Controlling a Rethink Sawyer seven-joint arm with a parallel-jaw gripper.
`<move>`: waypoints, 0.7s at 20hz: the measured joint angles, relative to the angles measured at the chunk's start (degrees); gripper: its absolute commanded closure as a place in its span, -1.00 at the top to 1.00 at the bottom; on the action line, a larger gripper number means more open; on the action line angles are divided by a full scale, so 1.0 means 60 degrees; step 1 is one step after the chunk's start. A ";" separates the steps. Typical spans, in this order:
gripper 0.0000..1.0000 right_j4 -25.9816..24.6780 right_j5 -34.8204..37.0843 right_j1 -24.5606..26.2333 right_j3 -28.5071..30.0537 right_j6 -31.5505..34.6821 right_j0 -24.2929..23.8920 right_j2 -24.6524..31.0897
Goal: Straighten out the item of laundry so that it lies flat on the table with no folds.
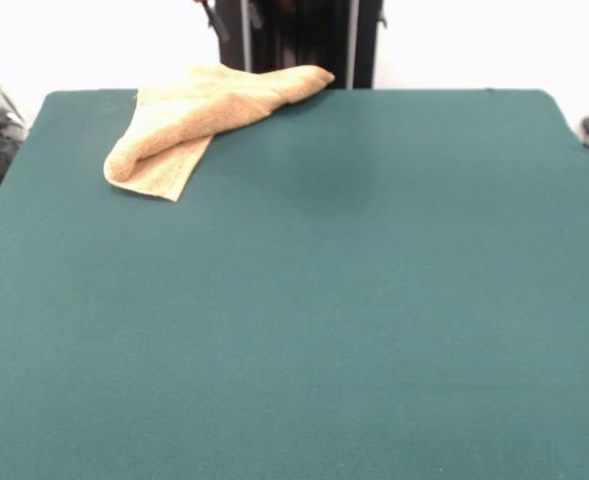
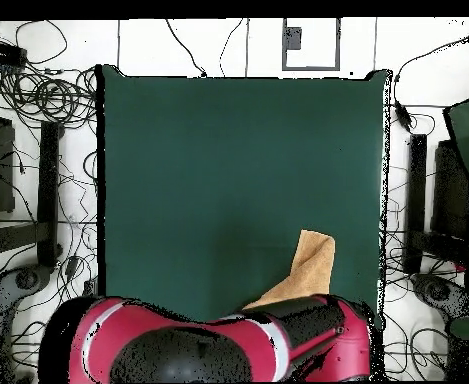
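The orange-tan towel [image 1: 199, 110] lies crumpled on the green table [image 1: 324, 320], at the far left by the edge next to the robot. It is folded over itself, with a rolled fold running from its left end to a corner at the far edge. In the overhead view the towel [image 2: 310, 268] lies near the bottom right of the table [image 2: 228, 170], and its lower part is hidden under the red arm [image 2: 208, 345]. The arm is drawn back over the table's robot-side edge. The gripper's fingers just show at the top edge of the front view.
The black pedestal [image 1: 299, 40] stands behind the table's far edge. Cables and black equipment [image 2: 38, 190] lie on the floor along both sides of the table. A dark stand [image 2: 418, 200] is at the right side.
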 measured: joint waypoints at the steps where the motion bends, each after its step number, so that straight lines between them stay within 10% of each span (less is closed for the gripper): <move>1: 1.00 0.0010 0.0000 0.0003 0.0055 0.0000 -0.0088 0.0015; 14: 1.00 0.0255 0.0580 0.0044 0.0735 -0.0004 -0.1601 0.0740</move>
